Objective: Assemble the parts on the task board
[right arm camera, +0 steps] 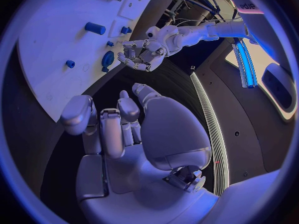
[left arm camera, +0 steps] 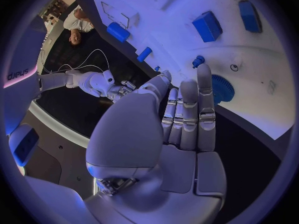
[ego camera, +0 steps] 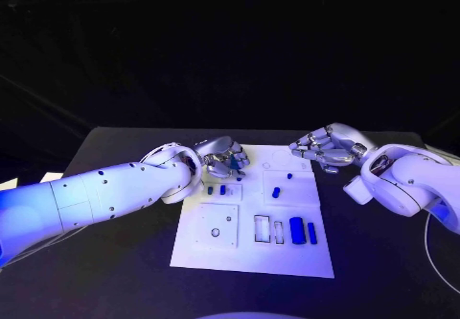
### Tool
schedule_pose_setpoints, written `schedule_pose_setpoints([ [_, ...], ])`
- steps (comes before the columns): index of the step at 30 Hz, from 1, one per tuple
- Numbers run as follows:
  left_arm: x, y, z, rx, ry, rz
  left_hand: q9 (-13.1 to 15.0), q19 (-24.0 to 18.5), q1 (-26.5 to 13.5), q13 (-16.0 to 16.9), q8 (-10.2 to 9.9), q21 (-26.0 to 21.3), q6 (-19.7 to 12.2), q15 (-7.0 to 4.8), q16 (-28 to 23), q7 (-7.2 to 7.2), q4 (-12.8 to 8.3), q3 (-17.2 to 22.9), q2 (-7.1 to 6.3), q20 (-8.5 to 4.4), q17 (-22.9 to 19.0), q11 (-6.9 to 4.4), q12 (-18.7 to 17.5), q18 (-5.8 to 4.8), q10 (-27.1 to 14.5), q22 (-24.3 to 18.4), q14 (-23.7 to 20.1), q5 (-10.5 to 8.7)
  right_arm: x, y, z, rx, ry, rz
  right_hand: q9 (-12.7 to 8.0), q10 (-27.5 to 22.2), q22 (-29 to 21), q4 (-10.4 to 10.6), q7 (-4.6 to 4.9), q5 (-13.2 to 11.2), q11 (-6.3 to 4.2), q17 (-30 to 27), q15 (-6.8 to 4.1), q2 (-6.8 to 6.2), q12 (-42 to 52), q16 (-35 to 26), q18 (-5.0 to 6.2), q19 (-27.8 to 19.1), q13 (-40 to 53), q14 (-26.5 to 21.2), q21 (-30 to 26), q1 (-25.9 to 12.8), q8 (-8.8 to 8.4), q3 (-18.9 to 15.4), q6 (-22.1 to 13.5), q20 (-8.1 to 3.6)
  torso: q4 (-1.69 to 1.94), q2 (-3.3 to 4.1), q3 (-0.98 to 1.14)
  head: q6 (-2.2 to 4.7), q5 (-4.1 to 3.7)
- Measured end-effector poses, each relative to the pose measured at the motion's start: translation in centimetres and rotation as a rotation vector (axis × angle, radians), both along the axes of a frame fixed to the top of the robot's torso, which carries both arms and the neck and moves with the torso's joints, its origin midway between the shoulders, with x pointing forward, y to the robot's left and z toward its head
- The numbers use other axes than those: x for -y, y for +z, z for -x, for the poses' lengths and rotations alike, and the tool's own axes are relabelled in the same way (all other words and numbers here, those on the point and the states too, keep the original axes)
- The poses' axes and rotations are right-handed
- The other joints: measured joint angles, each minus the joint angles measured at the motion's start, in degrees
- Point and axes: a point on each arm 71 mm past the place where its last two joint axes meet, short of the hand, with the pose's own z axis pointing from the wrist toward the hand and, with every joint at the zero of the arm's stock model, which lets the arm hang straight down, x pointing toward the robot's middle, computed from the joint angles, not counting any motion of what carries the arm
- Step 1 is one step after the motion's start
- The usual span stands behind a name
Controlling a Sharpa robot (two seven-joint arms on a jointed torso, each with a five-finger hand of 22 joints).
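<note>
White task board (ego camera: 288,256) | left robot hand (ego camera: 223,159) over corner, grip unclear | right robot hand (ego camera: 326,149) curled, empty

The flat white rectangular task board (ego camera: 288,256) lies in the centre of the head view on the black table, long side running from the upper middle towards the lower middle of the frame, with outlined rectangular recesses in its lower half. Small blue plastic parts sit on it: two short pegs (ego camera: 217,190) at centre left, a slim upright peg (ego camera: 288,176) and a short cylinder (ego camera: 276,193) at centre, and a fat dark-blue cylinder (ego camera: 296,230) beside a thinner blue bar (ego camera: 312,232) at lower right. A blue toothed gear wheel (left arm camera: 221,88) rests at the board's edge in the left wrist view
</note>
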Motion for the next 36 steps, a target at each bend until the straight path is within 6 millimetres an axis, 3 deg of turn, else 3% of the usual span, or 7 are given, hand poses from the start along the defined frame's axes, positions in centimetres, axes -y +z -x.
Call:
schedule_pose_setpoints([
  [3,0.4,-0.1,-0.1,0.023,-0.008,-0.037,-0.91,4.43,-0.59,-1.22,-0.81,6.26,1.21,-0.57,12.1,-0.43,0.3,-0.15,-0.02,-0.46,11.87,-0.45,-0.42,0.0,1.64,3.82,6.13,0.0,0.0,0.0,0.0,0.006,-0.001,0.0,0.0,0.0,0.0,-0.05,0.0,0.0,0.0,0.0,0.0,0.0,0.0,0.0,0.0,0.0,0.0,0.0,0.0,0.0,0.0,0.27,0.0,0.0,0.0,0.01,-0.02,0.18,-0.07],
  [8,0.8,-0.5,-0.4,0.034,0.0,-0.094,-2.05,8.42,-1.06,-2.99,-2.0,19.15,2.3,-0.76,20.28,-0.53,0.91,0.06,-0.49,-0.8,20.1,-0.55,-1.33,-1.45,2.16,12.25,9.15,0.0,0.0,0.1,0.0,0.016,-0.002,0.0,0.0,0.0,0.0,-0.15,0.0,0.49,0.0,0.0,0.0,0.0,0.0,0.0,0.0,0.0,0.0,0.0,0.0,0.0,0.0,0.49,0.0,0.0,-0.01,0.03,-0.03,0.26,-0.13],
  [15,1.0,-1.2,-0.6,0.025,0.026,-0.174,-2.6,9.85,-1.35,-3.99,-2.46,26.56,2.79,-0.7,22.52,-0.66,1.14,-0.17,-0.78,-0.79,22.28,-0.55,-1.67,-2.37,2.16,17.17,9.25,0.0,0.0,0.1,0.0,0.028,-0.006,0.001,0.0,0.0,0.0,-0.13,0.0,0.75,0.0,0.0,0.0,0.0,0.0,0.0,0.0,0.0,0.0,0.0,0.0,0.0,0.0,0.51,0.0,0.0,-0.01,0.02,-0.03,0.1,-0.18],
  [16,1.0,-1.2,-0.6,0.025,0.029,-0.183,-2.68,10.12,-1.35,-4.08,-2.57,27.61,3.02,-0.7,22.85,-0.83,1.15,-0.17,-0.78,-1.05,22.49,-0.55,-1.67,-3.17,2.16,17.87,9.25,0.0,0.0,0.1,0.0,0.029,-0.006,0.0,0.0,0.0,0.0,0.0,0.0,0.92,0.0,-0.01,0.0,0.0,0.0,0.0,0.0,0.0,0.0,0.0,0.0,0.0,0.0,0.64,0.0,0.0,-0.01,0.02,-0.03,0.1,-0.2],
  [27,1.4,-1.4,-0.5,0.022,0.036,-0.226,-2.87,10.94,-1.35,-4.56,-2.56,33.0,4.0,-0.91,23.67,-1.31,1.35,-0.38,-0.78,-1.26,23.4,-1.04,-1.67,-3.16,2.65,21.39,9.45,0.0,0.0,0.1,0.0,0.035,-0.009,0.001,0.0,0.0,0.01,-0.16,0.0,0.91,0.0,-0.01,0.0,0.0,0.0,0.0,0.0,0.0,0.01,0.0,0.0,0.0,0.0,0.8,0.0,0.0,0.0,0.02,-0.03,0.04,-0.32],
  [30,1.5,-1.4,-0.5,0.019,0.037,-0.235,-2.92,10.94,-1.35,-4.65,-2.56,34.11,4.14,-0.91,23.86,-1.15,1.51,-0.21,-0.78,-1.26,23.4,-0.92,-1.67,-4.03,2.77,22.12,9.45,0.0,0.0,0.1,0.0,0.035,-0.009,0.001,0.0,0.0,0.01,-0.15,0.0,0.9,0.0,-0.01,0.0,0.0,0.0,0.0,0.0,0.0,0.01,0.0,0.0,0.0,0.0,0.8,0.0,0.0,0.0,0.02,-0.03,0.0,-0.32],
  [36,1.6,-1.6,-0.5,0.004,0.044,-0.254,-3.11,10.93,-0.7,-4.94,-2.79,36.35,4.56,-0.91,23.99,-1.14,1.17,0.91,0.32,-1.26,23.57,-1.03,-1.67,-4.02,3.46,23.72,9.45,0.0,0.0,0.1,-0.1,0.036,-0.008,0.001,0.0,0.0,0.01,-0.15,0.0,0.9,0.0,-0.01,0.0,0.0,0.0,0.0,0.0,0.01,0.01,0.0,0.0,0.0,0.0,0.8,0.0,0.0,-0.01,0.01,-0.03,0.01,-0.3],
])
